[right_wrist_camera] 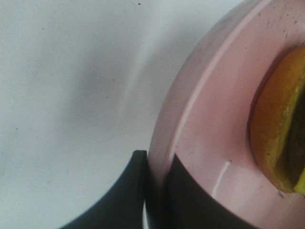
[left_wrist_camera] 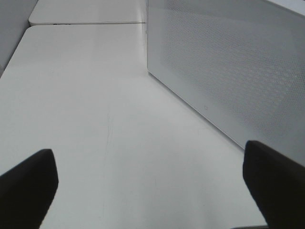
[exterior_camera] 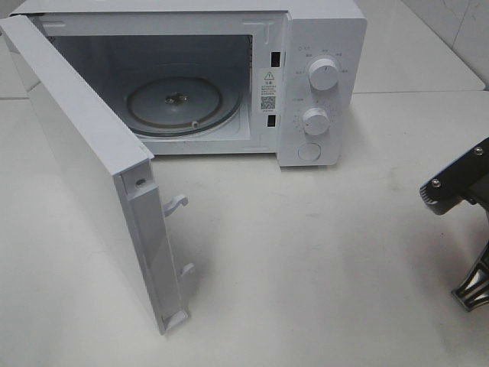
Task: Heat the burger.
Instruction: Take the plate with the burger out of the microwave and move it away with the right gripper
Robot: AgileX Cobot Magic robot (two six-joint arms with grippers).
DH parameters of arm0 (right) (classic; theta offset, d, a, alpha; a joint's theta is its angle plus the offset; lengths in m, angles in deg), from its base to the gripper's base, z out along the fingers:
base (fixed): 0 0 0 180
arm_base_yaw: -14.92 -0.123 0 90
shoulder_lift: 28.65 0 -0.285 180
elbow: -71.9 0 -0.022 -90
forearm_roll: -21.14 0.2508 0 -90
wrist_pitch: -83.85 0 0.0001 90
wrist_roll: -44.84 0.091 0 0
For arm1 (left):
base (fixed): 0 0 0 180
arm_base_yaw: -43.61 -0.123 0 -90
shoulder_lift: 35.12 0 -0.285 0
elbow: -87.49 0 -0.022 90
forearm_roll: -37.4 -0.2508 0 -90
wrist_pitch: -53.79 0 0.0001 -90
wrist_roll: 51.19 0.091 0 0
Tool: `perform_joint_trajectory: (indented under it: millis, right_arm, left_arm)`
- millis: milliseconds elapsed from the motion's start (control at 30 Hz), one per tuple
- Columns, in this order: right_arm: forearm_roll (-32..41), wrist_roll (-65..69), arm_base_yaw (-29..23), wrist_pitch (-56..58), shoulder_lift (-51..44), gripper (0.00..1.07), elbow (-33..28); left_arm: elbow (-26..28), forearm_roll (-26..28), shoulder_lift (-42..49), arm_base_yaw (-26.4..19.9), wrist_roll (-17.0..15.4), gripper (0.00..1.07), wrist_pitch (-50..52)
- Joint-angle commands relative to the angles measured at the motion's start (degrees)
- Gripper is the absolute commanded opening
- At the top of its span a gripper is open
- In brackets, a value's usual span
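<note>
So we've got the white microwave (exterior_camera: 229, 76) at the top of the overhead shot, door (exterior_camera: 92, 176) swung wide open toward the lower left, and the glass turntable (exterior_camera: 174, 104) sitting bare inside. Two knobs (exterior_camera: 324, 74) run down its right-hand panel. That open door sticks well out across the white table (exterior_camera: 306, 252) and takes up most of the left half of the frame.

The overhead view only catches a bit of the right arm (exterior_camera: 462, 191) at the right edge, and we can't see any food from up there. The right wrist camera fills that in: the right claw (right_wrist_camera: 155, 191) is clenched on the rim of a pink plate (right_wrist_camera: 209, 119), one finger above the rim and one below. The burger (right_wrist_camera: 281, 129) sits on that plate, at the right edge of that frame, showing only a slice of golden bun with a dark and yellow layer.

The left wrist camera shows the left claw (left_wrist_camera: 152, 186) released, fingers (left_wrist_camera: 28, 186) spread wide with nothing between them, and the perforated outer face of the microwave door to the upper right.
</note>
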Motion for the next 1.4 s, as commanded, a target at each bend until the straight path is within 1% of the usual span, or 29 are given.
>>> perform_joint_trajectory:
  millis: [33, 67, 133, 233, 367, 500, 567, 700, 733, 767, 833, 867, 900, 933, 967, 1033, 1133, 1167, 1200, 1300, 1367, 1400]
  right_arm:
    - [-6.1, 6.9, 0.1, -0.9, 5.3, 0.02, 0.5]
    - [-6.1, 6.9, 0.1, -0.9, 5.3, 0.02, 0.5]
    - [-7.6, 10.5, 0.1, -2.1, 8.9, 0.02, 0.5]
    - [-8.8, 12.8, 0.1, -3.2, 11.2, 0.02, 0.5]
    - [-11.8, 18.4, 0.1, -4.0, 17.4, 0.02, 1.3]
    - [-13.0, 19.9, 0.1, -4.1, 20.7, 0.02, 2.3]
    - [-13.5, 21.1, 0.1, -4.1, 23.8, 0.04, 3.3]
    - [-14.2, 23.0, 0.1, -4.1, 26.1, 0.08, 3.8]
    - [-14.8, 24.3, 0.1, -4.2, 27.4, 0.12, 3.8]
    - [-14.8, 24.3, 0.1, -4.2, 27.4, 0.12, 3.8]
    - [-15.0, 24.9, 0.1, -5.3, 28.7, 0.18, 3.8]
    - [-15.0, 24.9, 0.1, -5.3, 28.7, 0.18, 3.8]
    - [-14.7, 25.0, 0.1, -6.0, 28.7, 0.25, 3.8]
    - [-14.4, 25.1, 0.1, -6.2, 28.6, 0.28, 3.8]
    - [-14.4, 25.1, 0.1, -6.2, 28.6, 0.28, 3.8]
    - [-12.5, 24.1, -0.1, -6.5, 28.0, 0.44, 3.8]
    - [-11.7, 23.3, -0.1, -6.5, 27.6, 0.46, 3.8]
    - [-10.2, 21.6, -0.2, -6.6, 26.4, 0.52, 3.8]
    - [-9.2, 20.5, -0.2, -6.6, 25.5, 0.54, 3.8]
    - [-7.4, 18.6, -0.2, -6.6, 23.4, 0.56, 3.8]
    - [-4.2, 15.0, -0.2, -6.6, 18.9, 0.57, 3.8]
    - [-4.2, 15.0, -0.2, -6.6, 18.9, 0.57, 3.8]
  left_arm:
    - [-0.2, -0.1, 1.0, -0.2, -0.5, 0.98, -0.1]
    - [-0.2, -0.1, 1.0, -0.2, -0.5, 0.98, -0.1]
    - [-0.2, -0.1, 1.0, -0.2, -0.5, 0.98, -0.1]
    - [-0.2, -0.1, 1.0, -0.2, -0.5, 0.98, -0.1]
    - [-0.2, -0.1, 1.0, -0.2, -0.5, 0.98, -0.1]
    - [-0.2, -0.1, 1.0, -0.2, -0.5, 0.98, -0.1]
    - [-0.2, -0.1, 1.0, -0.2, -0.5, 0.98, -0.1]
    - [-0.2, -0.1, 1.0, -0.2, -0.5, 0.98, -0.1]
    - [-0.2, -0.1, 1.0, -0.2, -0.5, 0.98, -0.1]
    - [-0.2, -0.1, 1.0, -0.2, -0.5, 0.98, -0.1]
    - [-0.2, -0.1, 1.0, -0.2, -0.5, 0.98, -0.1]
    - [-0.2, -0.1, 1.0, -0.2, -0.5, 0.98, -0.1]
    - [-0.2, -0.1, 1.0, -0.2, -0.5, 0.98, -0.1]
    - [-0.2, -0.1, 1.0, -0.2, -0.5, 0.98, -0.1]
    - [-0.2, -0.1, 1.0, -0.2, -0.5, 0.98, -0.1]
    - [-0.2, -0.1, 1.0, -0.2, -0.5, 0.98, -0.1]
    - [-0.2, -0.1, 1.0, -0.2, -0.5, 0.98, -0.1]
    - [-0.2, -0.1, 1.0, -0.2, -0.5, 0.98, -0.1]
    - [-0.2, -0.1, 1.0, -0.2, -0.5, 0.98, -0.1]
    - [-0.2, -0.1, 1.0, -0.2, -0.5, 0.98, -0.1]
    - [-0.2, -0.1, 1.0, -0.2, -0.5, 0.98, -0.1]
    - [-0.2, -0.1, 1.0, -0.2, -0.5, 0.98, -0.1]
